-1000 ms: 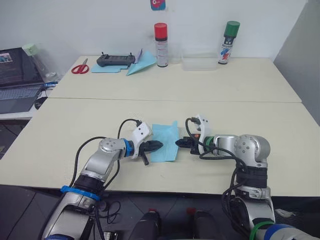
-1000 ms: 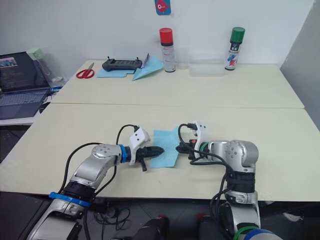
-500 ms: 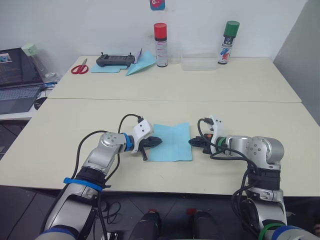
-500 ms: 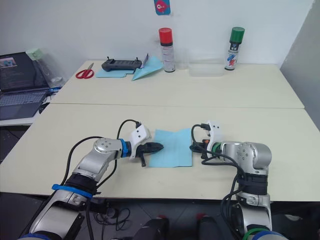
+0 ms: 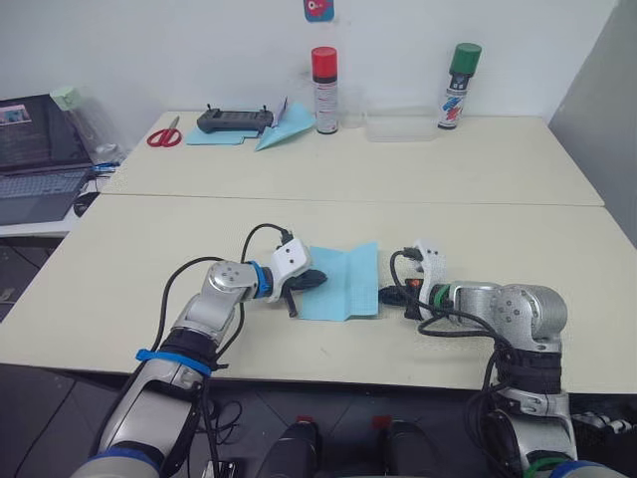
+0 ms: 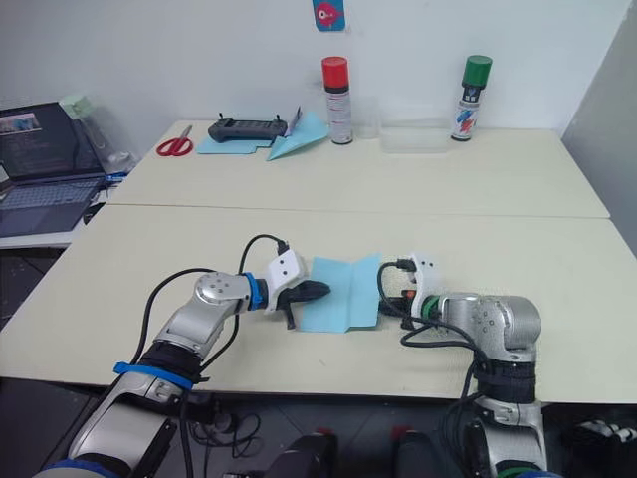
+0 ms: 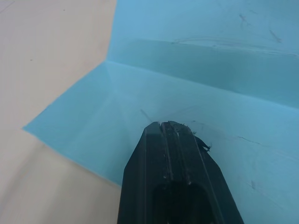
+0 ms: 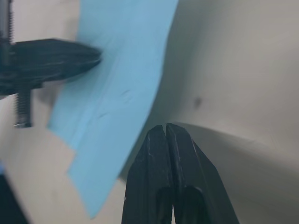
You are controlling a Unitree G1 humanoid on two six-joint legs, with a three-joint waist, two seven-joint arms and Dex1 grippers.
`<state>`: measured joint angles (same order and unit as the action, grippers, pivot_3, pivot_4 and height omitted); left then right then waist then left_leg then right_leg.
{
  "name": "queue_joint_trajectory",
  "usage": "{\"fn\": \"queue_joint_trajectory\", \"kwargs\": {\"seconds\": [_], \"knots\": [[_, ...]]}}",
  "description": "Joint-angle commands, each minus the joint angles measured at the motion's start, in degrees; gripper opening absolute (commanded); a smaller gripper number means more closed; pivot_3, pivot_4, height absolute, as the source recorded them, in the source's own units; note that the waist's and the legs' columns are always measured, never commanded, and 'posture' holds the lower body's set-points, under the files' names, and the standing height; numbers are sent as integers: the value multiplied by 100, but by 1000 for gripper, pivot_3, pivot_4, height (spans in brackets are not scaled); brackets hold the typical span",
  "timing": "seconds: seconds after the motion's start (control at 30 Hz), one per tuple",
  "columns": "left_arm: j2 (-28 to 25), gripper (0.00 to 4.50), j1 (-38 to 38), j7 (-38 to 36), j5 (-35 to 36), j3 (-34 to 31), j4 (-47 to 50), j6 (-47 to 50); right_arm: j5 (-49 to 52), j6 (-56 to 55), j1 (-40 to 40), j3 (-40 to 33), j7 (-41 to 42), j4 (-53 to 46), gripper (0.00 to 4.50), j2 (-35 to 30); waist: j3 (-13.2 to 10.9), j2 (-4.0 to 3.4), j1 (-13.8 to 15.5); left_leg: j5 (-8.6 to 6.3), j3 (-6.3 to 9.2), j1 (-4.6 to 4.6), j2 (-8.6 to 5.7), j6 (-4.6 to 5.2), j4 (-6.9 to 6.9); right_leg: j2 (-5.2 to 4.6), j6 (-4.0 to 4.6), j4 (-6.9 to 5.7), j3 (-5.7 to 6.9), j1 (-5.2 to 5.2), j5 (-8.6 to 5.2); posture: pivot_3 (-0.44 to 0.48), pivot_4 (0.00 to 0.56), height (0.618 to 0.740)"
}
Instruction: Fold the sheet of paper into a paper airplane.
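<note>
Closest to me, on the near bench (image 5: 119, 289), I see the sheet of paper (image 5: 343, 282) lying between my two arms, light blue, with a crease running across its middle so that one half lifts slightly off the surface. My left end effector (image 5: 311, 280) comes in from the left side, its two black fingers (image 7: 175, 154) pressed together with no gap, and the tip rests on the paper's left part, just inside the edge; I cannot tell whether any paper is caught between the fingers, though from the left wrist view they look simply closed on top of it. My right end effector (image 5: 387, 295) sits just beside the paper's right edge, low on the bench. In the right wrist view its fingers (image 8: 168, 154) are also pressed together, closed on nothing, and the paper's edge stands a little ahead of the tip, apart from it.

Farther back, across the seam between the two benches, the far bench (image 5: 498, 164) carries a red-capped spray can (image 5: 324, 77) and a green-capped spray can (image 5: 457, 73), with a clear plastic tray (image 5: 401, 124) between them. To the left of the red-capped can lie a second paper dart (image 5: 284, 124), a black handheld controller (image 5: 235, 120) on a flat blue sheet (image 5: 207, 136), and red-handled scissors (image 5: 165, 134). At the far left a laptop (image 5: 40, 149) stands open on a side table.
</note>
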<state>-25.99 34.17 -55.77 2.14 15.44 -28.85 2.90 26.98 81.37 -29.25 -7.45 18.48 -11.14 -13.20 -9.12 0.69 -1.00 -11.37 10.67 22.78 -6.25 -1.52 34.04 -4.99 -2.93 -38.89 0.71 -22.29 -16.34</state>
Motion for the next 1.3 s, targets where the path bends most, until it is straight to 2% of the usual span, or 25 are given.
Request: {"fn": "queue_joint_trajectory", "kwargs": {"seconds": [0.03,0.13,0.2,0.37,0.5,0.67,0.83,1.0,1.1,1.23,1.3], "knots": [[5,0,-110,29,-310,171,-287,71,-545,-1933,-228,668,541,-259,66,-607,0,0,-3,0,-2,0,0,0,0,0,-2,1,2,0,0,0,150,740],[-1,0,-106,2,-317,162,-303,48,-537,-2800,-460,841,843,-215,66,-569,0,1,-21,0,-8,-1,5,0,-1,0,-4,2,8,0,0,0,150,740],[-5,0,-106,-16,-321,159,-312,35,-565,-3238,-494,1223,1170,-200,66,-506,0,1,-24,0,-5,-1,7,0,-1,1,-4,2,7,2,0,0,150,740],[-16,0,-120,-53,-345,185,-288,-2,-1260,-4307,-439,2212,1224,850,66,-84,6,11,-20,1,3,-1,3,-1,0,2,-3,6,5,5,0,0,150,740],[-9,0,-116,-35,-351,179,-271,-18,-1596,-4467,-464,2634,1180,1403,66,212,5,10,-17,1,2,-1,0,-1,0,3,-2,5,0,2,1,0,150,740],[-35,0,-132,-22,-387,189,-240,-71,-2406,-4762,-365,3195,1230,1869,66,-183,5,10,-13,1,3,-2,-1,-2,0,4,-2,6,1,2,1,0,150,740],[-91,0,-200,-11,-483,222,-240,-223,-2592,-5081,-102,2829,1016,2255,66,-467,7,11,2,1,3,-6,0,-2,-1,3,-2,6,0,6,0,0,150,740],[-112,0,-233,-3,-537,220,-239,-316,-2532,-5069,162,2416,830,2231,66,-585,11,14,6,0,1,-9,1,-1,-1,3,-2,6,-2,9,0,0,150,740],[-126,0,-251,-6,-561,209,-250,-367,-2321,-5065,185,1894,613,2191,66,-474,12,15,7,0,1,-9,2,-1,-1,3,-2,6,-2,10,0,0,150,740],[-147,0,-254,-14,-611,217,-279,-472,-1568,-4704,38,914,417,1984,66,-27,11,15,-2,0,-1,-8,5,-2,-2,4,-2,4,-6,6,0,0,150,740],[-140,0,-238,-16,-611,219,-302,-494,-1347,-4459,-14,723,540,1857,448,7,11,15,-10,0,-2,-8,5,-2,-3,4,-1,4,-7,4,1,0,150,740]]}}
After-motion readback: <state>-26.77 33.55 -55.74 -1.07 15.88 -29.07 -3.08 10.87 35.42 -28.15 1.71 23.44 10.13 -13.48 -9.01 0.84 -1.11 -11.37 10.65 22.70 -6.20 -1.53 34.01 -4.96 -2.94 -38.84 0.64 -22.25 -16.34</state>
